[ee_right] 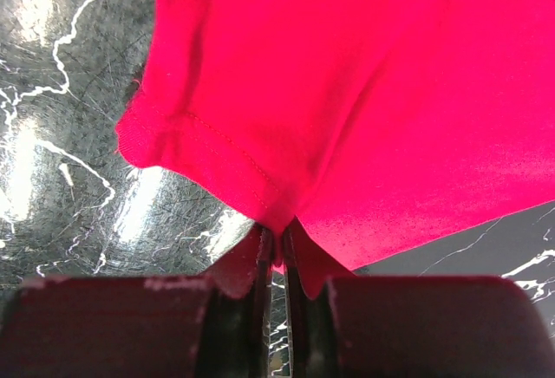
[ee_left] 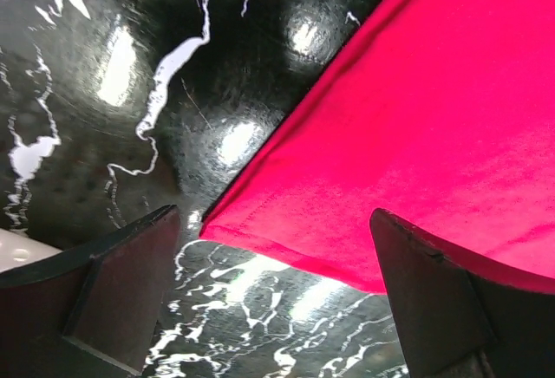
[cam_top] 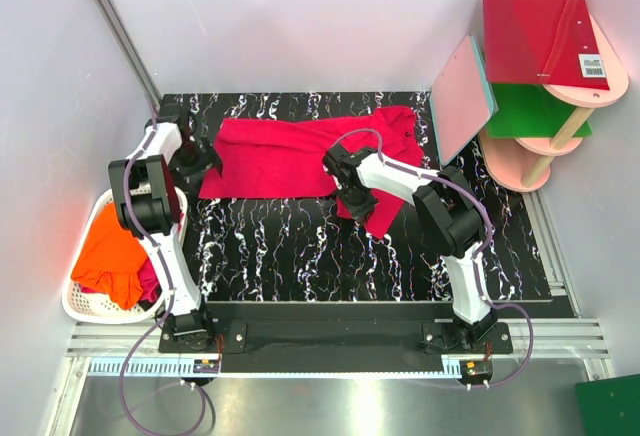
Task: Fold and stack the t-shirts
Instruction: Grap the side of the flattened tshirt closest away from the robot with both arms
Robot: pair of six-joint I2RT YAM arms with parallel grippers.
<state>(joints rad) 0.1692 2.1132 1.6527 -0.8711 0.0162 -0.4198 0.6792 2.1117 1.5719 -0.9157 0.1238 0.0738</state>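
Note:
A crimson t-shirt (cam_top: 290, 151) lies spread across the far part of the black marbled mat (cam_top: 300, 256). My right gripper (cam_top: 352, 196) is shut on a pinch of the shirt's near edge (ee_right: 286, 196), and the cloth bunches up from the jaws in the right wrist view. My left gripper (cam_top: 195, 168) is open at the shirt's left near corner (ee_left: 234, 218), with that corner lying between the spread fingers (ee_left: 113, 283) and nothing held. An orange t-shirt (cam_top: 108, 256) and some crimson cloth (cam_top: 148, 278) lie in the white basket.
A white laundry basket (cam_top: 82, 306) stands off the mat's left edge. At the back right a pink rack (cam_top: 570, 126) holds rigid red (cam_top: 530, 36) and green (cam_top: 530, 111) boards, and a pink teal-edged board (cam_top: 462, 96) leans on it.

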